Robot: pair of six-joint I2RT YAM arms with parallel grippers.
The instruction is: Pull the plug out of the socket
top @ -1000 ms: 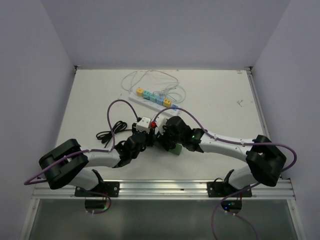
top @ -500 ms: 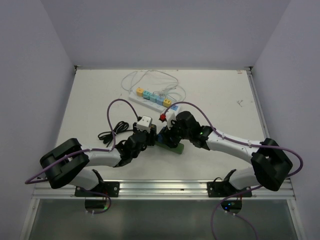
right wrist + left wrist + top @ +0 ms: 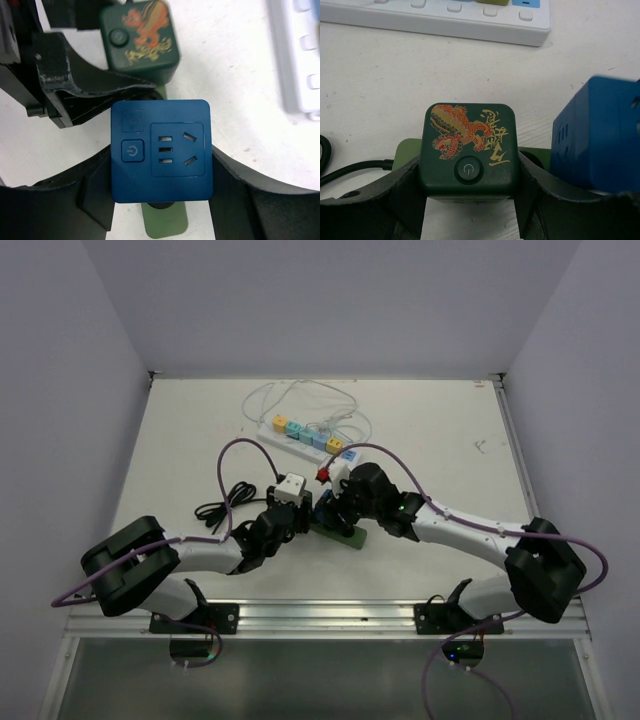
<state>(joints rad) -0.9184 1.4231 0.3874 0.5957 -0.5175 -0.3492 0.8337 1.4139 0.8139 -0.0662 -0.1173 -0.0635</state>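
Your left tool [image 3: 469, 187] is closed around the dark green cube [image 3: 468, 145], the one with the red and gold dragon print and a round power button on its top face. Both fingers press against its sides. Your right tool [image 3: 162, 192] grips the blue cube [image 3: 161, 150] the same way, tight on its left and right faces, with the socket holes and a square power button facing the wrist camera. The two cubes sit just beside each other near the middle of the surface [image 3: 440, 440], the green one on your left and the blue one on your right. An olive-green strip [image 3: 165, 222] pokes out from under the blue cube; the cube may be seated on it or held just above it, and these angles don't settle which. The white power strip [image 3: 435, 25] with coloured adapters [image 3: 297, 427] lies farther back, apart from both tools, and a black cable [image 3: 218, 507] is coiled off to the left
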